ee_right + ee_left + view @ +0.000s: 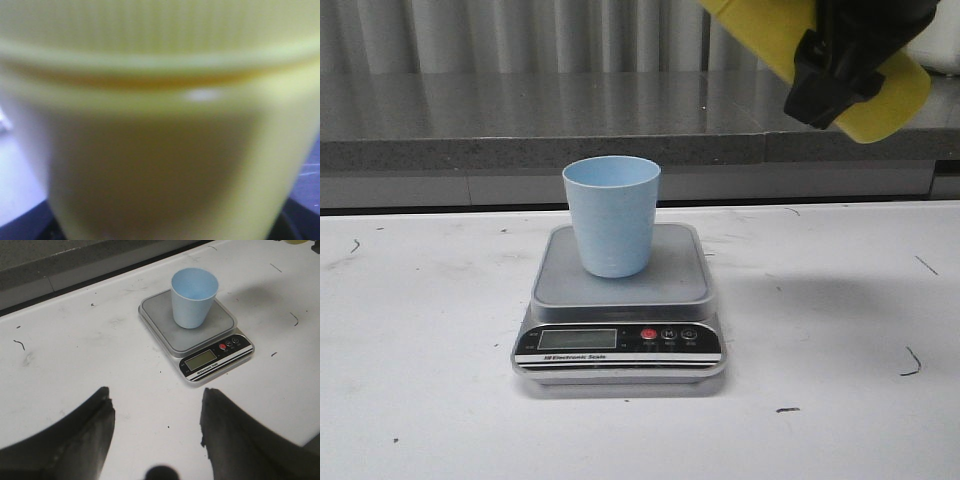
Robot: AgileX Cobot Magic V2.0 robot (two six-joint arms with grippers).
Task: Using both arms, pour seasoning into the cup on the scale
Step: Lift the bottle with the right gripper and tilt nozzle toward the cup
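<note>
The pale blue cup [612, 214] stands upright on the silver scale [620, 300] in the middle of the table; both also show in the left wrist view, the cup [194, 296] on the scale [196, 335]. My right gripper [835, 70] is shut on the yellow seasoning bottle [895, 95], held tilted high above the table at the upper right, its nozzle out of view. The bottle [160, 125] fills the right wrist view. My left gripper [155, 407] is open and empty over bare table, short of the scale's front.
A grey counter ledge [520, 120] runs behind the white table [420, 330]. Small dark scuffs [912, 362] mark the table right of the scale.
</note>
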